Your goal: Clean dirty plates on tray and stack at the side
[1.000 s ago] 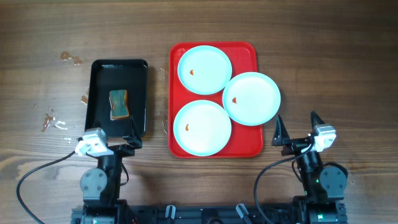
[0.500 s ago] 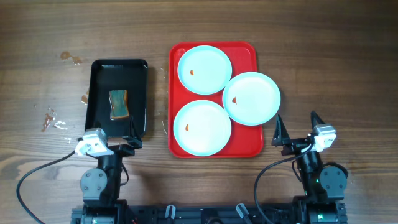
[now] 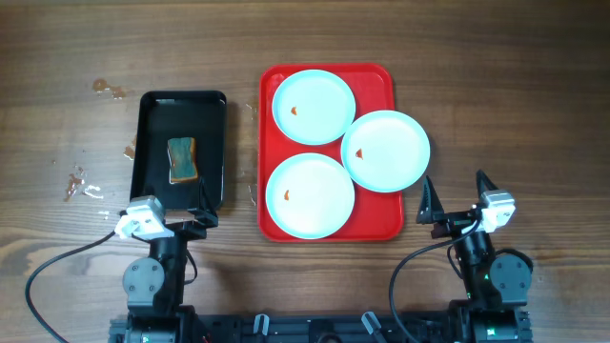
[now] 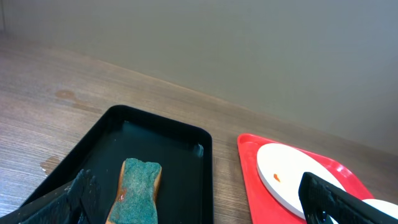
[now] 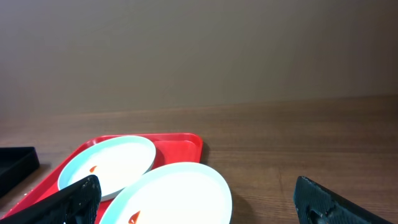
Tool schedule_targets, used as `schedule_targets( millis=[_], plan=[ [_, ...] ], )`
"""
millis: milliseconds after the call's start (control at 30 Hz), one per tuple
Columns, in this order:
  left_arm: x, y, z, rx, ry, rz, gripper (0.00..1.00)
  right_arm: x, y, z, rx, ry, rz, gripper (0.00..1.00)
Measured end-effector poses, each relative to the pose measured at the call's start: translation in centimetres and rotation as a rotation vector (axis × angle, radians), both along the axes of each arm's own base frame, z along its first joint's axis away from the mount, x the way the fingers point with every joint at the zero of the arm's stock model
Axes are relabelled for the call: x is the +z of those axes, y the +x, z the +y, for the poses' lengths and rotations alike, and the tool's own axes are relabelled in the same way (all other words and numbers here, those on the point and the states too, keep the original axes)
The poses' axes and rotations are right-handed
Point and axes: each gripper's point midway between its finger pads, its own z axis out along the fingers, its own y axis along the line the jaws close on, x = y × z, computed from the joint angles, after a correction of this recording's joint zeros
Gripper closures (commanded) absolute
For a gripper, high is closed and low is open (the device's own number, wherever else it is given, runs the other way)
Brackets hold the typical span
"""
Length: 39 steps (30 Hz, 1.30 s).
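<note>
Evidently nothing had moved: the left pincer [image 3: 170, 202] and right pincer [image 3: 456, 195] hung released, empty, near the red tray [image 3: 272, 145]. On it three sauce-spotted plates [image 3: 310, 195] lay unwiped; the sponge [image 3: 182, 159] sat to its left, so cleaning had not begun.

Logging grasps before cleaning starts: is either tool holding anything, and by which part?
Nothing is held: the left tool and right tool are both open and empty.

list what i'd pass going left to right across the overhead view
spill marks → black tray holding the sponge → red tray → right gripper
</note>
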Motion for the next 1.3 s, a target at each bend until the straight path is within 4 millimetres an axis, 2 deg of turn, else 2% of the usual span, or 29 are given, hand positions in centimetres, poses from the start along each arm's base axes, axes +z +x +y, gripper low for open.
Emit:
schedule_targets(
  millis=[900, 1133, 1200, 1300],
  plan=[
    [0.0, 0.0, 0.0, 0.003, 0.0, 0.0, 0.0, 0.0, 0.0, 0.0, 0.0, 0.0, 0.0, 0.0],
    [0.0, 0.0, -1.8, -0.103, -0.007, -0.001, 0.0, 0.0, 0.0, 0.0, 0.0, 0.037, 0.005, 0.0],
    [0.6, -0.1, -2.8, -0.161, -0.01, -0.027, 0.0, 0.2, 0.0, 0.1, 0.006, 0.114, 0.008, 0.0],
    [2.5, -0.3, -4.0, -0.236, -0.007, -0.104, 0.0, 0.8, -0.3, 1.3, 0.078, 0.175, 0.0, 0.0]
  ],
)
